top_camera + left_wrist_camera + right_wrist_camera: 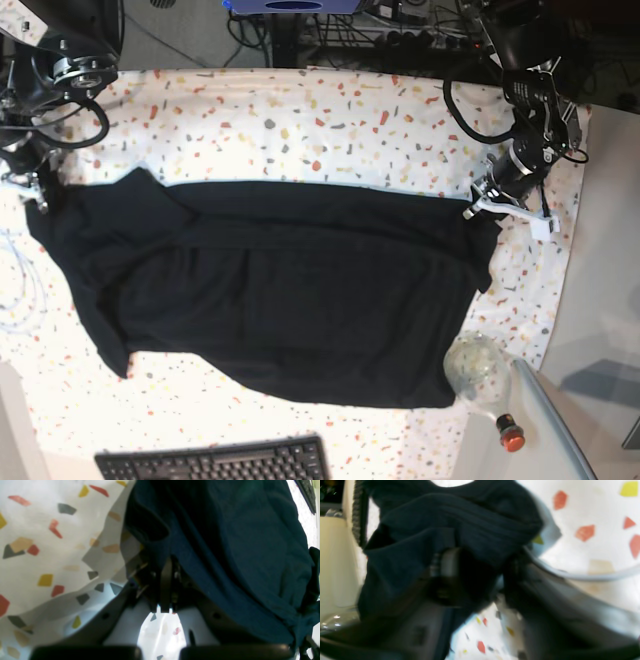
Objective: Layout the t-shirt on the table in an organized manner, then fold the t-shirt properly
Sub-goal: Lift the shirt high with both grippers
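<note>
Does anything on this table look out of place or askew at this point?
The t-shirt lies spread but not square: its lower hem bulges and runs unevenly, and the corner by the left gripper is bunched. A clear round bottle with a red cap lies tipped at the table edge, touching the shirt's corner.

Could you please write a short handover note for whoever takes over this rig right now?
Left gripper: shut on the t-shirt, at the corner on the base view's right.
Right gripper: dark cloth lies between its fingers; too blurred to say whether it is fully clamped.
T-shirt: spread wide across the table, far edge stretched straight between the arms, some wrinkles and an uneven near edge.
Done: mostly laid out.
Left: smooth it, then fold.
Nearby: keyboard and bottle at the near edge.
</note>
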Robot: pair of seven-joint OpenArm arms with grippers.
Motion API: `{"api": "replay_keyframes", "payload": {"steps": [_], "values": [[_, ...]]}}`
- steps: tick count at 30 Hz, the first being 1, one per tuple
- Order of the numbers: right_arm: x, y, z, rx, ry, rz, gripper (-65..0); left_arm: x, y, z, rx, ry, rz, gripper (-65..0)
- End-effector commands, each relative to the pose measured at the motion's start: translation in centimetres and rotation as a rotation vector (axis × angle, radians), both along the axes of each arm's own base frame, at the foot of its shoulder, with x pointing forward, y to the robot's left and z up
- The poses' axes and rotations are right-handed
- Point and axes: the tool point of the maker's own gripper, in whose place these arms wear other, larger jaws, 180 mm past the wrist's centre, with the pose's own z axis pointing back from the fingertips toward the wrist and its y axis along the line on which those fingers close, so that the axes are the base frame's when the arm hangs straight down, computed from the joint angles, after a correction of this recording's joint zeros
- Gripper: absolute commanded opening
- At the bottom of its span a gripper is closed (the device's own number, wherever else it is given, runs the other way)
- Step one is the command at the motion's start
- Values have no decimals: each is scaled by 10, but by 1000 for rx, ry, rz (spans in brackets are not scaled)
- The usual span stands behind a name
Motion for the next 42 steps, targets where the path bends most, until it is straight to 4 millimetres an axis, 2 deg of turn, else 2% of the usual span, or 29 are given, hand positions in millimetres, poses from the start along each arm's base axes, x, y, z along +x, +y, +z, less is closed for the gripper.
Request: {"api": "replay_keyframes", "payload": {"steps": [1,5,7,9,12,15,17,18,21,24,28,29,32,35,37,40,42], "values": [[2,-12,6,-24,-5,-4,-650,12,6,14,12,-52,7,-650],[2,-25,19,-81,29,60,-650,12,5,14,29,-44,-19,-650],[3,-28,31,-140,59,128,-650,19,-3,20,72,-51,-83,-650],[3,-37,53,-229,98,192,-650,25,-6,37,123,-70,-92,-650],[7,-45,95,-373,134,253,-650,43,-9,85,189,-141,-106,-650],[30,-50,148,-527,111,301,-650,72,-24,148,251,-256,-180,-650],[56,-46,180,-606,66,345,-650,92,-36,185,280,-310,-233,-650],[69,-49,197,-643,44,347,-650,102,-39,201,295,-329,-255,-650],[103,-51,230,-661,-12,323,-650,130,-47,240,301,-380,-271,-650],[141,-51,261,-701,-97,345,-650,156,-54,272,282,-433,-250,-650],[183,-49,285,-696,-178,381,-650,190,-59,288,290,-433,-261,-650],[192,-50,290,-694,-196,384,-650,197,-63,291,293,-431,-272,-650],[219,-54,315,-711,-267,390,-650,227,-85,320,321,-486,-315,-650],[247,-55,347,-746,-344,397,-650,257,-105,351,348,-552,-348,-650],[257,-62,371,-776,-386,386,-650,275,-113,372,345,-584,-353,-650],[271,-72,432,-824,-486,342,-650,300,-112,416,315,-661,-307,-650],[270,-82,484,-880,-550,306,-650,310,-113,451,297,-723,-282,-650]]}}
